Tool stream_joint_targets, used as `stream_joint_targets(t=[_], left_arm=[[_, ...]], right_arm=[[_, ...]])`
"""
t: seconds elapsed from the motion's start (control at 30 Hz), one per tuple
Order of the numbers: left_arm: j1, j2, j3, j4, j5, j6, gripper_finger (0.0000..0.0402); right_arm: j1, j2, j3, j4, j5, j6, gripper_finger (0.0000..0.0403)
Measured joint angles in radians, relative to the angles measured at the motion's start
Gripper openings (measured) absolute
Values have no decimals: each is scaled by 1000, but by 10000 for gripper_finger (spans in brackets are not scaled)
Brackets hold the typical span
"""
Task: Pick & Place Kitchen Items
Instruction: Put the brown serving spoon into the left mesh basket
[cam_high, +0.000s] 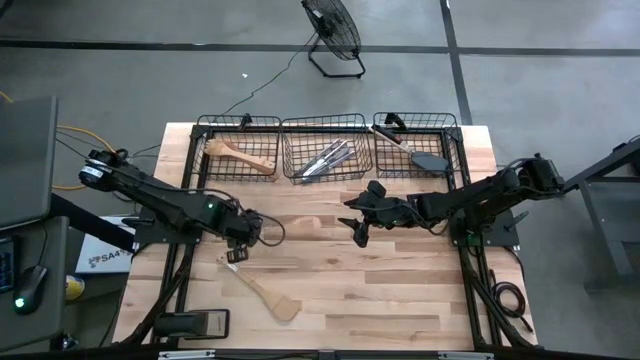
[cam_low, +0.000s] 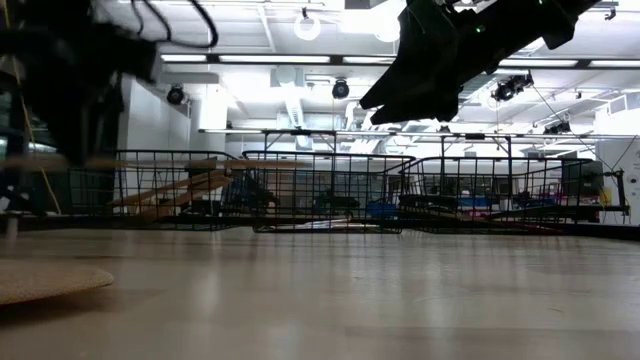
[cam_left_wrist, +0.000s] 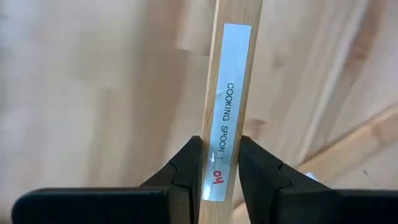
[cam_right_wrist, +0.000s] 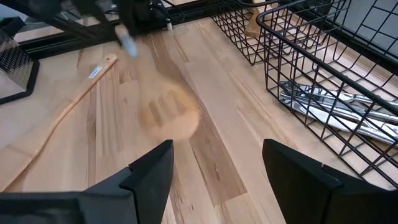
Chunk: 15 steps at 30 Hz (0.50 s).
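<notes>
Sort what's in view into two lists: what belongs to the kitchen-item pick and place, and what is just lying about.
Job:
wooden cooking spoon, handle clamped in the left gripper
wooden utensils in the left basket
metal tongs in the middle basket
black turner in the right basket
right gripper, open and empty

Lying about:
fan
computer mouse

A light wooden table carries three black wire baskets and a wooden spatula.
</notes>
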<state>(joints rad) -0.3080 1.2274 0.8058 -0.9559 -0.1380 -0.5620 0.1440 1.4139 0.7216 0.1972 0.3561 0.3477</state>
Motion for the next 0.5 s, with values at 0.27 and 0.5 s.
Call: stream_joint_targets(t=[0.27, 0.5], left_arm=[[0, -1, 270, -380, -266, -152, 74], [0, -2, 409, -614, -463, -330, 74]], right_arm=[[0, 0, 0, 0, 0, 0, 239], [0, 0, 0, 0, 0, 0, 239]])
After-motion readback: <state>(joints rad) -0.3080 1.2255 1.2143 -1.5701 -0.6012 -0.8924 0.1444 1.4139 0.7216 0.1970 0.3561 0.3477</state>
